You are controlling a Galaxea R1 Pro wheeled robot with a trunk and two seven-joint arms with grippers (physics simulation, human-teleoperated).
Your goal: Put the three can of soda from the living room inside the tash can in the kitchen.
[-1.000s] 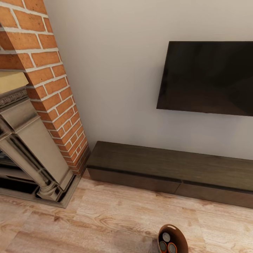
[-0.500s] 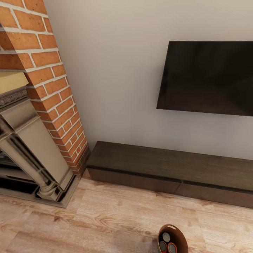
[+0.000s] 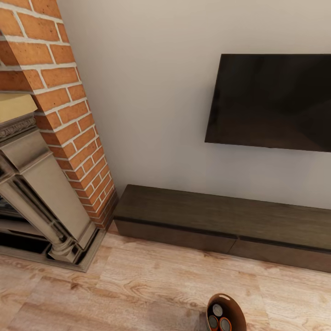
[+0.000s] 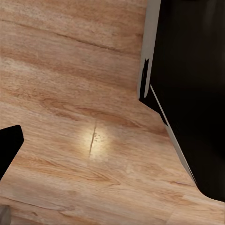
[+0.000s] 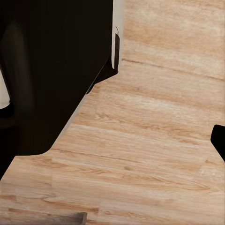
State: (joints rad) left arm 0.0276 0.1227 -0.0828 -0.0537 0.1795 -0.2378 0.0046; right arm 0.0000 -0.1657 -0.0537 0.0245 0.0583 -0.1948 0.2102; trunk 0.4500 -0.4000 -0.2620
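Observation:
The tash can (image 3: 240, 312) stands on the wood floor at the lower edge of the head view, its copper-brown inside showing. Three can of soda (image 3: 217, 311) stand upright inside it, silver-grey tops up, one with an orange side. This is the living room, in front of the long dark low cabinet (image 3: 220, 220). In the left wrist view a dark fingertip (image 4: 8, 147) shows at the frame's edge over bare floor. The right wrist view has a dark fingertip (image 5: 219, 140) at its edge too. Nothing lies between the fingers of either gripper.
A red-brick fireplace (image 3: 59, 115) with a stone surround (image 3: 41, 202) fills the left. A black TV (image 3: 271, 101) hangs on the pale wall above the cabinet. Light wood floor (image 3: 138, 285) spreads in front. Both wrist views show my dark base (image 4: 192, 84) over floorboards.

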